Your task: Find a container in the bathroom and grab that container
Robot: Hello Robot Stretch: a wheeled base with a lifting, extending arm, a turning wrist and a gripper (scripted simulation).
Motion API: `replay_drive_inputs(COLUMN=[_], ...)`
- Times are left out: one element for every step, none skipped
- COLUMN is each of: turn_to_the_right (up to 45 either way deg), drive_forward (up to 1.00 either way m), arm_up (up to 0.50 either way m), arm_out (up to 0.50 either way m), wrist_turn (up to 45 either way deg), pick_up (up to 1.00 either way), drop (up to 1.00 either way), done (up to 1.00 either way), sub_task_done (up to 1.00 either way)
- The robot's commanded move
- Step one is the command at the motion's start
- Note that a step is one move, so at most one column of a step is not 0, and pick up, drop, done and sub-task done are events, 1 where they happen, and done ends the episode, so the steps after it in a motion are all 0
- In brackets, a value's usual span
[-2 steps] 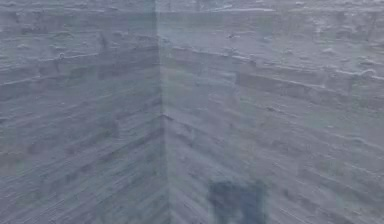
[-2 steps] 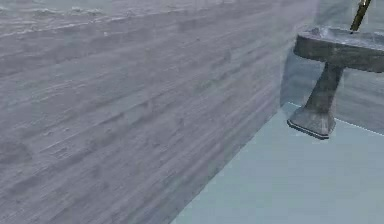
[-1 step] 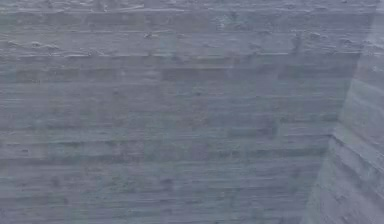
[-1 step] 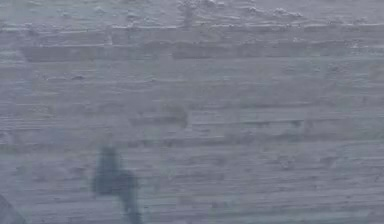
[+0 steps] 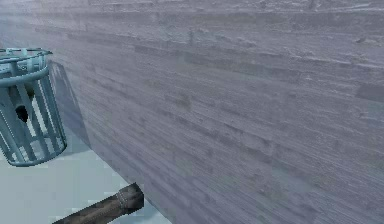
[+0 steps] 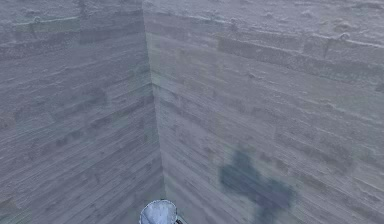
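I cannot tell my gripper's state. Nearest, at the forward view's 7 o'clock, a brown rod [image 5: 105, 207] lies on the pale floor [image 5: 60, 185], cut off by the bottom edge. At 9 o'clock stands the container [image 5: 35, 120], a pale-blue slatted bin clipped by the left edge. Something dark inside it is hard to make out. A plank wall [image 5: 240, 100] runs behind. At the arm side view's 6 o'clock, a rounded grey thing [image 6: 160, 213] is cut off below.

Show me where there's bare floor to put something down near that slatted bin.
The pale floor is bare between the slatted bin, the plank wall and the brown rod at the forward view's bottom edge. It is tightest by the bin, close to the wall. In the arm side view a rounded grey thing sits below the walls' corner.
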Motion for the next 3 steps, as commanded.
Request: replay_drive_inputs(turn_to_the_right=[0.0,0.0,0.0], drive_forward=[0.00,0.00,0.00], arm_up=[0.28,0.00,0.00], arm_out=[0.00,0.26,0.00], wrist_turn=[0.0,0.0,45.0], pick_up=[0.00,0.00,0.00], drop=[0.00,0.00,0.00], done=[0.00,0.00,0.00], sub_task_done=[0.00,0.00,0.00])
